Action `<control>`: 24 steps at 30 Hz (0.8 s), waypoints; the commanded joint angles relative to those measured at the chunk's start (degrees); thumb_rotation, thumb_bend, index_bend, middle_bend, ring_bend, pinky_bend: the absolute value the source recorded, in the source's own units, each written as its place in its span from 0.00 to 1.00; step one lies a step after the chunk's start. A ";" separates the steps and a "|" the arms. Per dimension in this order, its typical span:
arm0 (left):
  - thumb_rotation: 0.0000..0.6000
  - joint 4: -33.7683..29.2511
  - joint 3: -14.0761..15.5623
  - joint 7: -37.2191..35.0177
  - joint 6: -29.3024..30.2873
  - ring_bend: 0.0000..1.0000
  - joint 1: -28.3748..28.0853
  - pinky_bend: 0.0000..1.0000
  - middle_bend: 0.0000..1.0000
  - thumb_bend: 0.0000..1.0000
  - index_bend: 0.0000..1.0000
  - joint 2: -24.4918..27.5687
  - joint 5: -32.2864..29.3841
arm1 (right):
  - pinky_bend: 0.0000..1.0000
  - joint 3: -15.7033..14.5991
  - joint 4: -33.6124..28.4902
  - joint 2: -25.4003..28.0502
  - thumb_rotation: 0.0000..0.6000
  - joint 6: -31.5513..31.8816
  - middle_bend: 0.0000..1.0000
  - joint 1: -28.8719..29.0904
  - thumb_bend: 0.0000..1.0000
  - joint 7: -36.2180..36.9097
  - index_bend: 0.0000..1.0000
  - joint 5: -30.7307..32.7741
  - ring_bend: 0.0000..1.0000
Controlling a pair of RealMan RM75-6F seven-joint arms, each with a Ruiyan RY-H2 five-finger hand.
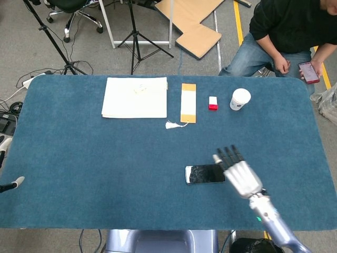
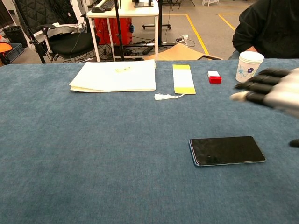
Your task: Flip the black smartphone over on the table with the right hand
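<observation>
smartphone (image 1: 205,174) flat, untouched | right hand (image 1: 239,174) empty, fingers apparently extended, above

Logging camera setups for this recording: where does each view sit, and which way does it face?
Head view: high above the near table edge, looking steeply down at the blue table; shows the right hand beside the black smartphone, and left hand fingertips at the left edge.
Chest view: low at the near edge, looking forward across the table; shows only the right hand.
Shared: smartphone, paper cup, red-and-white box.
</observation>
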 commanded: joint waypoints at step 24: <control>1.00 0.34 -0.12 1.01 -1.64 0.00 -0.96 0.00 0.00 0.00 0.00 -0.57 -1.17 | 0.00 -1.83 1.29 -18.76 1.00 -0.31 0.18 24.51 0.00 -29.08 0.15 40.87 0.00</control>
